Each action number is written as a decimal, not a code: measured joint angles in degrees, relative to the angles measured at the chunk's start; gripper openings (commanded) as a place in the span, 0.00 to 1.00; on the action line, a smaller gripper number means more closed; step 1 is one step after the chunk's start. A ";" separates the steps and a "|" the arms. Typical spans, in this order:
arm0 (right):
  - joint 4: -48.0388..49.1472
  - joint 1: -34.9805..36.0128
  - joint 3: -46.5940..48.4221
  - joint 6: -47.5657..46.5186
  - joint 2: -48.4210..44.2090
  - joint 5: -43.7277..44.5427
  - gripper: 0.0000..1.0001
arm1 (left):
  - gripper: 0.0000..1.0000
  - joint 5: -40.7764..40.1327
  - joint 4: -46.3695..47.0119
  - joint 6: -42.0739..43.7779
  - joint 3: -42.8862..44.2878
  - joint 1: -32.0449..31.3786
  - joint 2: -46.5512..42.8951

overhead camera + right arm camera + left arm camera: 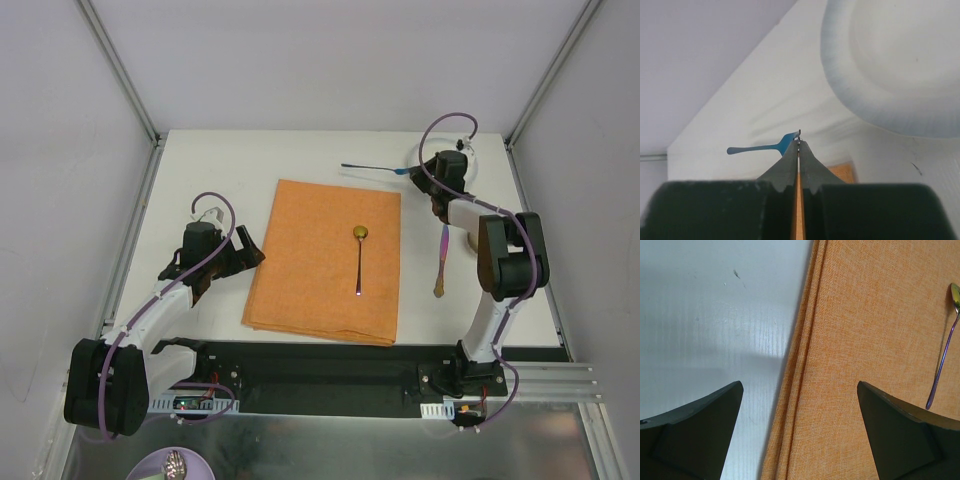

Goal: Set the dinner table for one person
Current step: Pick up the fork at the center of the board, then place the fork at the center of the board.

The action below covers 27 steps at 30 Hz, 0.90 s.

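The fetching step seems in hand: on the dinner table (200, 170), beyond the orange placemat's (325, 260) far right corner, the right gripper (799, 141) sits closed, seemingly pinching the blue fork's (760, 148) head, which next needs carrying beside the placemat; the left gripper (800, 386) gapes.

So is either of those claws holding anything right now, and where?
The right gripper is shut on the blue fork, pinching the very tip of its wide head end. The left gripper is open and empty.

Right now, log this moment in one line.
left gripper: open, over left edge of orange rectangular cloth placemat | right gripper: shut on tines of slim blue fork | purple-handled gold-bowled spoon: lying on placemat
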 measured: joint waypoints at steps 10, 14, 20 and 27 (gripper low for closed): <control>9.88 0.00 -2.34 9.05 -1.11 -4.61 0.01 | 0.99 0.00 0.00 0.00 0.00 0.00 -0.07; 10.95 0.35 -0.98 11.87 -0.39 -9.92 0.01 | 0.99 -1.14 -0.07 -0.04 0.00 0.00 -1.90; 11.19 3.08 0.98 12.31 1.38 -15.87 0.01 | 0.99 -4.42 -1.44 -0.26 1.44 1.73 -7.65; 8.28 10.32 1.66 9.40 2.05 -20.55 0.01 | 0.99 -3.96 -3.54 -0.61 9.84 11.17 -7.43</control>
